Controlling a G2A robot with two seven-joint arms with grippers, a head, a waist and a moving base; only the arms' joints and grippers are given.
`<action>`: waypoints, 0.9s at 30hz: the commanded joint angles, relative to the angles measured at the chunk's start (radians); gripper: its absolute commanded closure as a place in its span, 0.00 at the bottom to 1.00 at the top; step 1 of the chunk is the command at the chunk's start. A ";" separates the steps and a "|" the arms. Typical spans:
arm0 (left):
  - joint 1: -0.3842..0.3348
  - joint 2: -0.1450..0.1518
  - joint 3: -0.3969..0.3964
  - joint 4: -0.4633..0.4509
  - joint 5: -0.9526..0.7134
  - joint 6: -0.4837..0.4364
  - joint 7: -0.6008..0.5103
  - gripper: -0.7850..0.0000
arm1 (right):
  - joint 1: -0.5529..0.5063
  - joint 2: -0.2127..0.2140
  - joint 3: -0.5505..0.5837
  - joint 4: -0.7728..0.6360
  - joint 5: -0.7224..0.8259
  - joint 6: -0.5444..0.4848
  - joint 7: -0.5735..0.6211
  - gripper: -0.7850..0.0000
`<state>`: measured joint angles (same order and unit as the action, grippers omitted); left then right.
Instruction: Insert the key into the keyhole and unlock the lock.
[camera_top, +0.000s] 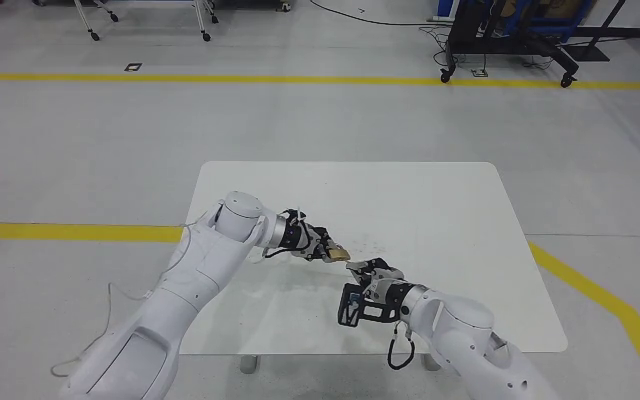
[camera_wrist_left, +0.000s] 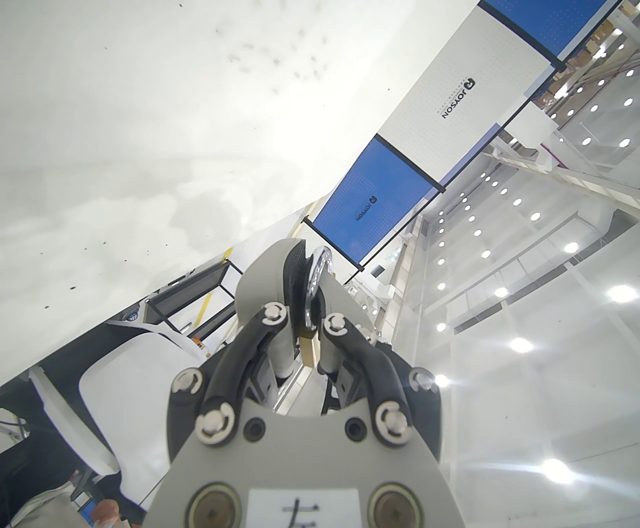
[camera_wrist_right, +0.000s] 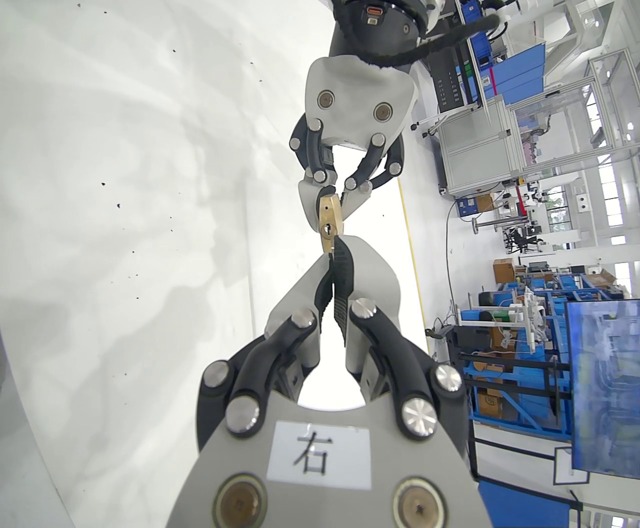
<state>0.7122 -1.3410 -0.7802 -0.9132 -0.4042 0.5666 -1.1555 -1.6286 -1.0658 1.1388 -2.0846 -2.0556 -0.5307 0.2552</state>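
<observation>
Above the near half of the table (camera_top: 450, 200), the left gripper (camera_wrist_right: 332, 197) holds the lock (camera_wrist_right: 330, 217) clear of the surface. Its fingers are closed on one end of the lock, with the silver shackle (camera_wrist_left: 317, 272) between the pads, and the brass body projects beyond the fingertips. The keyhole (camera_wrist_right: 327, 230) faces the right gripper (camera_wrist_right: 334, 250), whose pads are pressed fully together at the tips. The key cannot be made out between those pads. It is judged to be clamped there, but this cannot be confirmed. The right fingertips touch, or stand just beside, the end of the brass body away from the left gripper. They are offset from the keyhole rather than centred on it.

Risks from this position:

1. Misalignment. Advancing without correcting the offset is likely to drive the key against the brass face instead of into the slot.
2. Lock rotation. The lock is gripped at one end only. A push on the free end can pivot it in the left grip or pull it out.
3. Key slip. A thin key between flat pads can twist or slide back under axial load and lose its orientation.
4. Finger contact. The two sets of fingertips are near each other, so the wrist turn needed to unlock may bring them together.

Correct the offset first, then advance with light force
</observation>
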 joint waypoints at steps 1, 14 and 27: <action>-0.001 0.000 0.000 0.001 -0.004 0.000 0.002 1.00 | 0.000 0.000 -0.002 0.000 -0.003 0.002 0.004 1.00; -0.005 -0.003 0.008 0.004 -0.015 0.008 0.019 1.00 | 0.001 -0.002 -0.011 -0.002 -0.012 0.007 0.009 1.00; -0.010 -0.005 0.018 0.006 -0.015 0.009 0.036 1.00 | 0.008 -0.009 -0.032 0.000 -0.041 0.030 0.073 1.00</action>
<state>0.7016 -1.3459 -0.7635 -0.9052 -0.4189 0.5732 -1.1216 -1.6211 -1.0742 1.1083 -2.0833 -2.0921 -0.5021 0.3250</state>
